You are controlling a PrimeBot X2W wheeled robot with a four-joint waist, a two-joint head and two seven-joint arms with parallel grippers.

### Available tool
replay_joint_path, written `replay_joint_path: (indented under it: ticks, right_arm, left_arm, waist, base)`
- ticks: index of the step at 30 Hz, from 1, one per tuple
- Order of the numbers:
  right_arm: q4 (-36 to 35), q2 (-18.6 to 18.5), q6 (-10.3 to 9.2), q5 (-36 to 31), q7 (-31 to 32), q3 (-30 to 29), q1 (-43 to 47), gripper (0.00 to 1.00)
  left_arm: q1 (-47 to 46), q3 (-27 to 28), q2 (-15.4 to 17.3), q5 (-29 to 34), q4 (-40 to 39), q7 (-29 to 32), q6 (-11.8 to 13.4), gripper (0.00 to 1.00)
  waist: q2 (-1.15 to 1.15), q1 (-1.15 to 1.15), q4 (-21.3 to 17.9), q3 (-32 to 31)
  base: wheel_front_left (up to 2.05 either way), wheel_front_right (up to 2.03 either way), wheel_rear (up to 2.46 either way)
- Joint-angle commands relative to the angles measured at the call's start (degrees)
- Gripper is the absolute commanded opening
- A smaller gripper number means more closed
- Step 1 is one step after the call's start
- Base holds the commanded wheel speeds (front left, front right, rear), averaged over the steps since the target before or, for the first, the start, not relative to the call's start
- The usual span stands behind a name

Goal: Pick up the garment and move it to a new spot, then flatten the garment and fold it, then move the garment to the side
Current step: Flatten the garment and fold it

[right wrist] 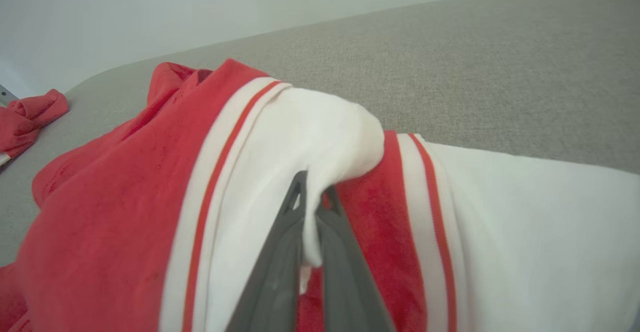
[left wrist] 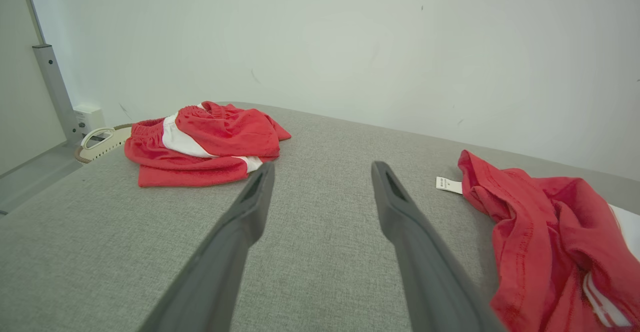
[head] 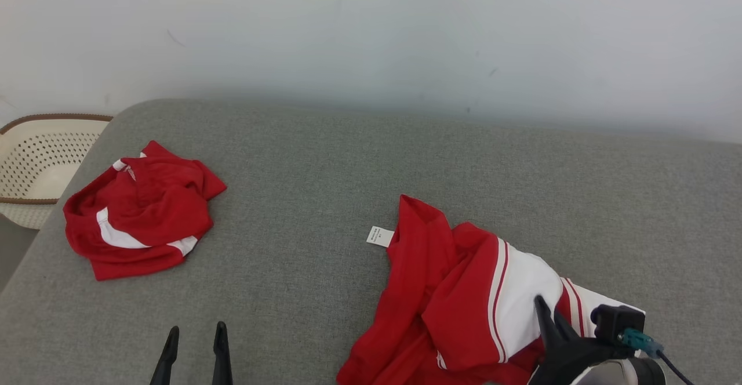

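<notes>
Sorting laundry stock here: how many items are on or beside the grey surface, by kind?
Red-and-white garments: 2, a crumpled garment and a gripped garment, pinched by the right gripper
Basket: 1
Total: 3

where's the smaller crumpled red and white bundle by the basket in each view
head view: crumpled red and white cloth bundle at middle left, beside the pale perforated basket.
left wrist view: bundle at upper left.
right wrist view: bundle at the far left edge.
shared landmark: the larger red garment with a white striped panel, to the bundle's right in every view.
</notes>
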Motion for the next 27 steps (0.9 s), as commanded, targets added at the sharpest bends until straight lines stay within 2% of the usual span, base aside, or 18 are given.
replay_joint_path:
  ticks: [1,7,13,20,27]
  right_arm:
    - [-0.4,-0.5,0.00,0.3,-0.9,0.6,-1.2,0.00]
    - [-3.7,-2.5,0.00,3.0,-2.2,2.6,-7.9,0.00]
    - [-5.1,-6.3,0.00,4.1,-0.1,3.8,-16.4,0.00]
    - [-1.8,-10.4,0.00,5.4,2.9,7.5,-25.1,0.00]
    - [4.0,-13.1,0.00,7.7,3.7,15.2,-33.4,0.00]
  left_arm:
    - [1.0,0.2,0.0,0.5,0.0,-0.2,0.2,1.00]
    - [0.7,-0.1,0.0,0.0,-0.2,-0.2,0.6,1.00]
    - [0.1,-0.8,0.0,-0.4,-0.2,-0.2,0.9,1.00]
    - [-0.4,-1.1,0.0,-0.9,0.1,-0.2,1.0,1.00]
    - [-1.2,-1.7,0.0,-1.2,0.3,-0.2,0.9,1.00]
  waist:
    - [0.00,0.00,-0.2,0.0]
    - [0.00,0.00,-1.4,0.3]
    - [0.00,0.00,-1.4,0.7]
    - [0.00,0.00,-0.2,1.1]
    - [0.00,0.00,0.8,2.2]
  base:
    - [0.00,0.00,0.00]
    - [0.00,0.00,0.00]
    - [0.00,0.00,0.00]
    - [0.00,0.00,0.00]
    - [0.00,0.00,0.00]
